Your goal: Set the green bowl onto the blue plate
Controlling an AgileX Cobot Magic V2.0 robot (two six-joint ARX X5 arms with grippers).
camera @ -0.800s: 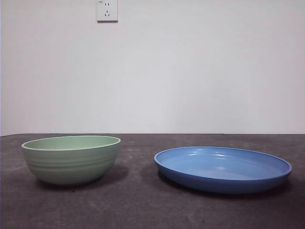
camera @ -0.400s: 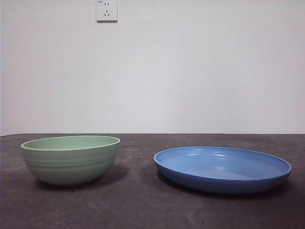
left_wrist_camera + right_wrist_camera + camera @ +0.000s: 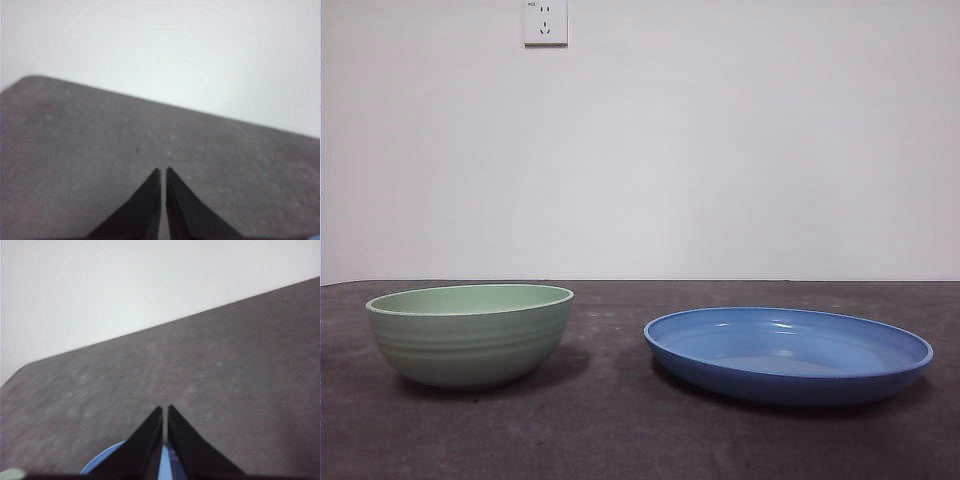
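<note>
Your green bowl (image 3: 470,335) sits upright on the dark table (image 3: 610,430), well apart from the blue plate (image 3: 788,353) and to its left. Both the left gripper (image 3: 163,172) and right gripper (image 3: 165,410) have jaws pressed nearly together, holding nothing. That glossy, sloping bowl wall may slip from a narrow pinch, and a bowl set down off-centre could perch on the plate's raised rim.

The green bowl (image 3: 470,335) is pale mint with faint horizontal ridges; the blue plate (image 3: 788,354) is glossy medium blue; the table (image 3: 610,430) is dark grey.

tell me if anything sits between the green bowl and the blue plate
Nothing visible does. In the front view the green bowl and the blue plate stand side by side, apart, with only bare dark table between them.
</note>
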